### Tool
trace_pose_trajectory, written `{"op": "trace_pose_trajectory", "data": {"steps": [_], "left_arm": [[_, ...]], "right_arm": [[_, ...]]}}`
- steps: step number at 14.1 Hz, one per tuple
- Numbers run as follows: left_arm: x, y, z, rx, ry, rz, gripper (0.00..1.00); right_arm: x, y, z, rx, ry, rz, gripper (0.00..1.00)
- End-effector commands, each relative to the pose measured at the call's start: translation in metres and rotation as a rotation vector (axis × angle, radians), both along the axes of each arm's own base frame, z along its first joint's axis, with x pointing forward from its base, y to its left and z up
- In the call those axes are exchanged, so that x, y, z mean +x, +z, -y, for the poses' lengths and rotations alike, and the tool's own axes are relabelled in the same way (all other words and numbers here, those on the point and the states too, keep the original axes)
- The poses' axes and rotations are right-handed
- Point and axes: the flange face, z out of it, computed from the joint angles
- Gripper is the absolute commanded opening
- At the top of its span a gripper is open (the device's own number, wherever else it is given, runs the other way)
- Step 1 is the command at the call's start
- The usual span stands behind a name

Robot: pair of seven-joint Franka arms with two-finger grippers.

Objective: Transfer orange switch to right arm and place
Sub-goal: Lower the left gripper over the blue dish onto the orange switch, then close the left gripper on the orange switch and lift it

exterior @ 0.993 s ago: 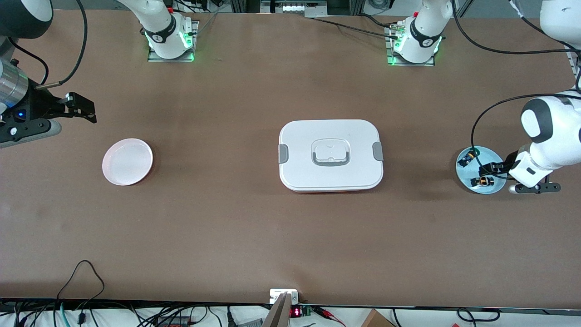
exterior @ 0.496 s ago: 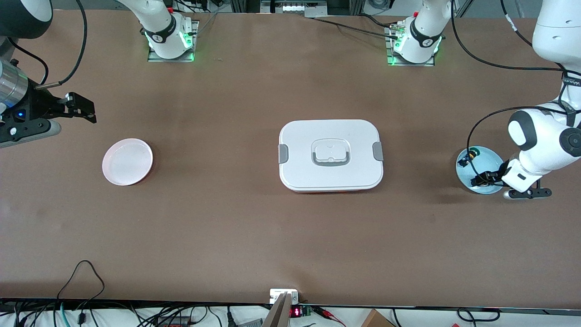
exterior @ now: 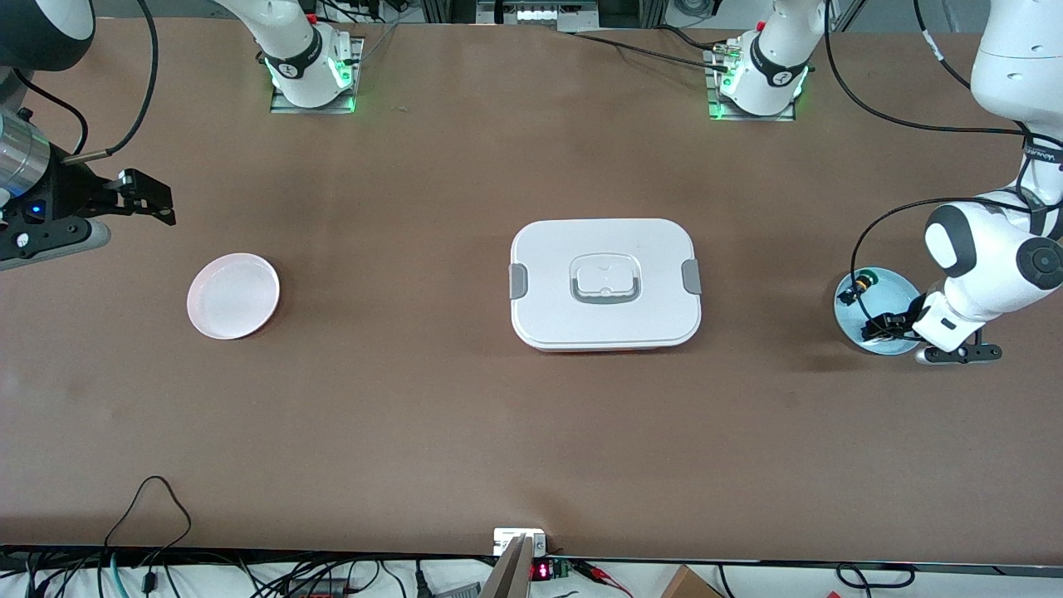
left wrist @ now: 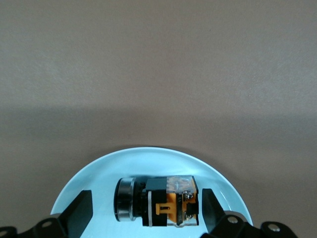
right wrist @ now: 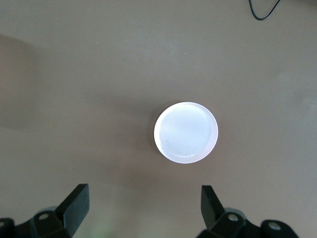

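Low over the blue plate [left wrist: 99, 171], left end effector [left wrist: 143, 210] wide astride orange switch [left wrist: 158, 201], right end effector [right wrist: 143, 208] wide, waiting.

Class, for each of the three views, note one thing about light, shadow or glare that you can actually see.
Front view: green lights glow at both arm bases, and a dark shadow lies on the brown table beside the pale blue round plate. Left wrist view: a broad band of shadow crosses the table above that plate. Right wrist view: the white round dish glares bright, its surface washed out.

Left pincer [left wrist: 143, 210] low, fingers spread wide – right pincer [right wrist: 143, 206] waits raised, fingers spread too.
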Motion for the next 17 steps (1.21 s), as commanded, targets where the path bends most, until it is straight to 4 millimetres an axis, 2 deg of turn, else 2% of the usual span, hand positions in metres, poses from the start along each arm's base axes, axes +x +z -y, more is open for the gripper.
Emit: {"op": "trace_pose_trajectory", "data": {"steps": [1, 4, 5, 6, 7, 8, 10, 12, 14, 17], "left_arm": [[-0.004, -0.003, 0.0, -0.009, -0.016, -0.003, 0.96], [-0.007, -0.011, 0.001, -0.013, -0.016, -0.017, 0.92], [-0.007, -0.01, 0.0, -0.013, -0.016, -0.015, 0.78], [-0.007, -0.01, 0.0, -0.013, -0.016, -0.015, 0.54], [-0.005, -0.009, 0.0, -0.013, -0.015, -0.012, 0.42], [-0.005, -0.009, 0.0, -0.013, -0.011, -0.012, 0.36], [-0.006, -0.007, 0.0, -0.016, -0.007, -0.019, 0.29], [-0.002, 0.006, 0.0, -0.011, -0.013, -0.007, 0.27], [0.003, 0.027, 0.002, -0.02, -0.057, -0.03, 0.27], [0.021, 0.081, 0.004, -0.059, -0.13, -0.142, 0.24]], "right_arm": [[-0.001, 0.004, 0.001, 0.013, -0.018, 0.007, 1.0], [-0.001, 0.004, 0.001, 0.013, -0.018, 0.008, 1.0], [-0.001, 0.004, 0.001, 0.013, -0.018, 0.007, 1.0], [-0.001, 0.004, 0.001, 0.013, -0.018, 0.007, 1.0], [-0.001, 0.004, 0.001, 0.013, -0.018, 0.007, 1.0], [-0.001, 0.004, 0.001, 0.013, -0.018, 0.007, 1.0], [-0.001, 0.004, 0.001, 0.013, -0.018, 0.007, 1.0], [-0.001, 0.004, 0.001, 0.013, -0.018, 0.007, 1.0], [-0.001, 0.004, 0.001, 0.013, -0.018, 0.008, 1.0], [-0.001, 0.004, 0.001, 0.013, -0.018, 0.008, 1.0]]}}
